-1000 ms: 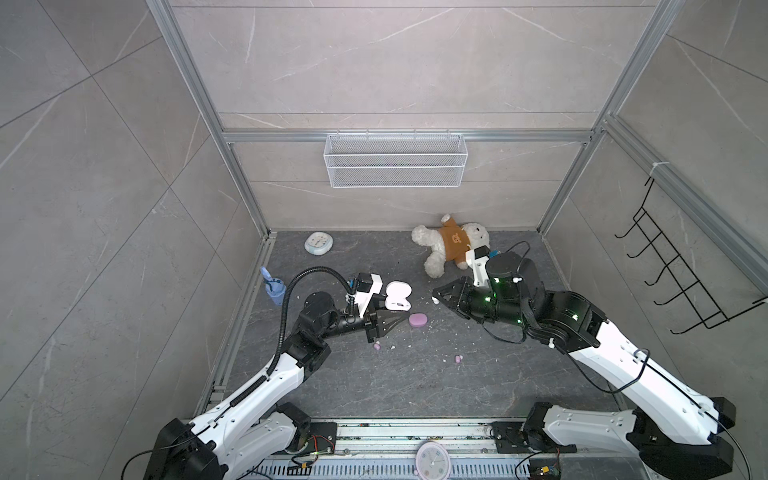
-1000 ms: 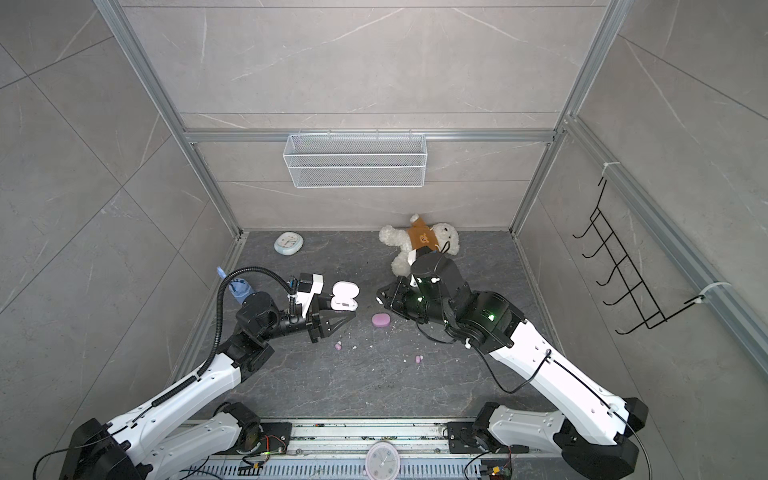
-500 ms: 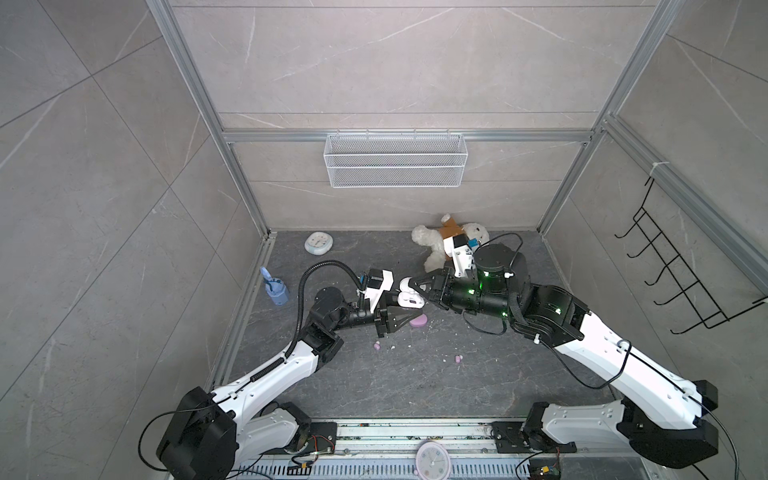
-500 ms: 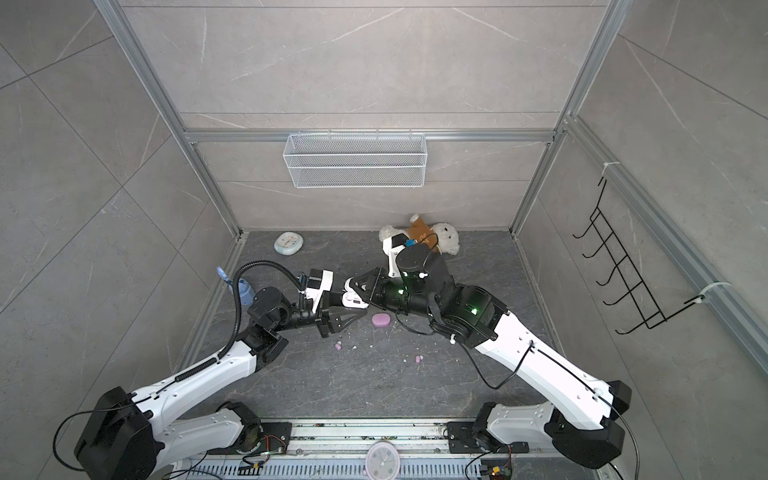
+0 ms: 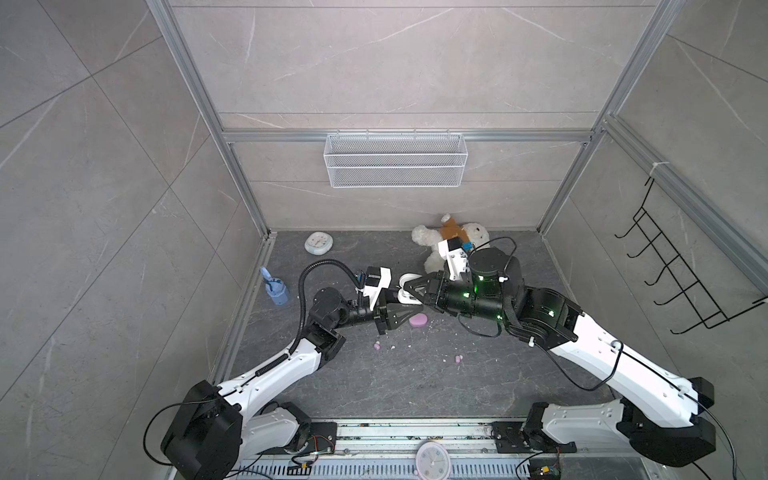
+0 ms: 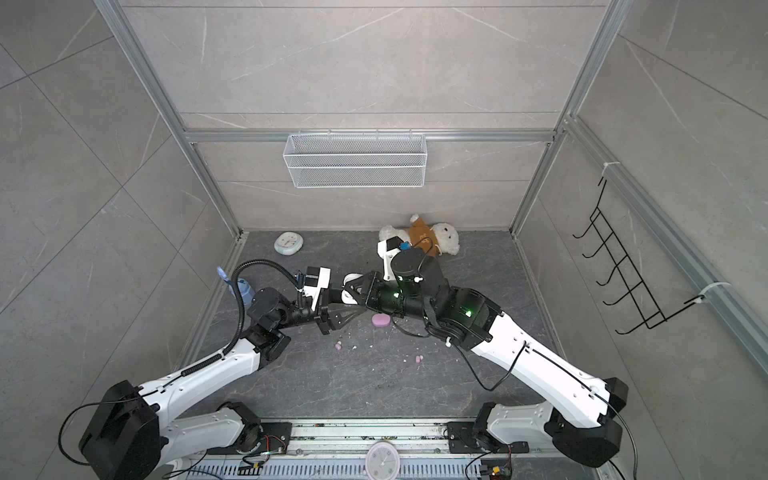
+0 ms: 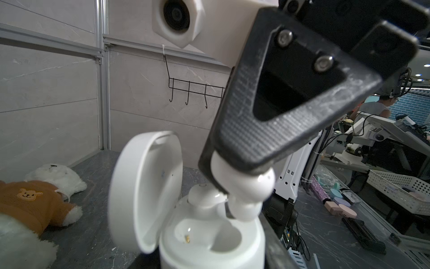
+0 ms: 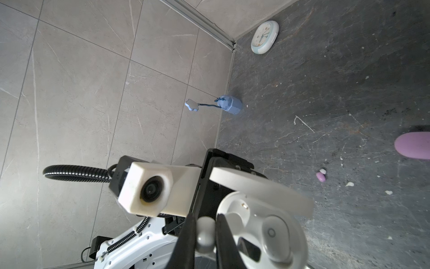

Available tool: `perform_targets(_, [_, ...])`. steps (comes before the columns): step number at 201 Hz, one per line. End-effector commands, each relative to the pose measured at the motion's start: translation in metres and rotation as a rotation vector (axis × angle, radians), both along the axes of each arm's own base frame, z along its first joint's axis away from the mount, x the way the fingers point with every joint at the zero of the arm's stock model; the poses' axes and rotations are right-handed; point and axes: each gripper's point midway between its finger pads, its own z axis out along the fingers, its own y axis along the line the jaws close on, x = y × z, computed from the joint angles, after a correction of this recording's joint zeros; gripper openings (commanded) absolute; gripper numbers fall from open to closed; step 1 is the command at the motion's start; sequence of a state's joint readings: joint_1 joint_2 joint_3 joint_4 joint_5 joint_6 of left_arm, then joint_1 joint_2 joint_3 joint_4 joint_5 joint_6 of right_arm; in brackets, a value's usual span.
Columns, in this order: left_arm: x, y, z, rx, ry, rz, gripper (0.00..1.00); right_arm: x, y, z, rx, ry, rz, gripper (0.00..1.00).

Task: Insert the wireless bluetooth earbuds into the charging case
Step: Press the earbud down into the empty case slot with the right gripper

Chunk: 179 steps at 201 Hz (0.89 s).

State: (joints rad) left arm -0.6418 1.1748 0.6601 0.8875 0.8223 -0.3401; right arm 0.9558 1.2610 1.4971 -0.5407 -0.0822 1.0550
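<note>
Two grippers meet at one white charging case (image 5: pixel 405 296) above the dark floor (image 5: pixel 415 386). L gripper (image 5: pixel 406 303) is clamped on the case body, fingers either side, w/ the lid (image 7: pixel 144 191) swung up and open. R gripper (image 8: pixel 205 221) is pinched narrow on a white earbud (image 8: pixel 206 235), gripped btwn both fingertips. In the left wrist view that bud hangs right over the case mouth, lower end dipping toward the empty well (image 7: pixel 209 235), not seated yet. Whether it touches the rim, can't tell. Gold contact pin (image 7: pixel 186 238) shows at the bottom of that well. Second white bud (image 8: pixel 274 233) sits in the case's other well, just beside the held one.

Pink oval case (image 5: pixel 417 320) lies shut on the floor just beside the white case, on the side toward the arm bases. Pink bud (image 5: pixel 377 345) lies further that way and a bit left of the white case. Second pink bud (image 5: pixel 459 358) lies further that way and to the right. The two are well apart, w/ white crumbs (image 8: pixel 349 184) scattered around them. Teddy bear (image 6: pixel 422 239) in a brown top lies beyond the white case. Pale-blue clock (image 5: pixel 318 243) lies beyond the case to the left. Small blue toy (image 5: pixel 276 289) stands well left of the case. Wire basket (image 5: pixel 394 166) hangs on the back wall (image 5: pixel 395 208), high above the case.
</note>
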Motion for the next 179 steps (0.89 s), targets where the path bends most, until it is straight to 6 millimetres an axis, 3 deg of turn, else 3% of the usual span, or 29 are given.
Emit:
perform_targets(1, [-0.015,0.005,0.039,-0.076,-0.114,-0.029,0.16,0.002,0.004,-0.007,-0.007,0.008,-0.004,0.1])
perform_targets(113, [-0.018,0.005,0.039,-0.074,-0.115,-0.033,0.16,0.004,0.001,-0.023,-0.039,0.022,-0.023,0.1])
perform_targets(152, [-0.018,0.006,0.041,-0.073,-0.119,-0.025,0.16,-0.001,0.005,-0.02,-0.029,0.028,0.005,0.1])
perform_targets(179, [-0.019,0.007,0.042,-0.075,-0.123,-0.022,0.16,-0.005,-0.001,-0.024,-0.052,0.044,0.003,0.17])
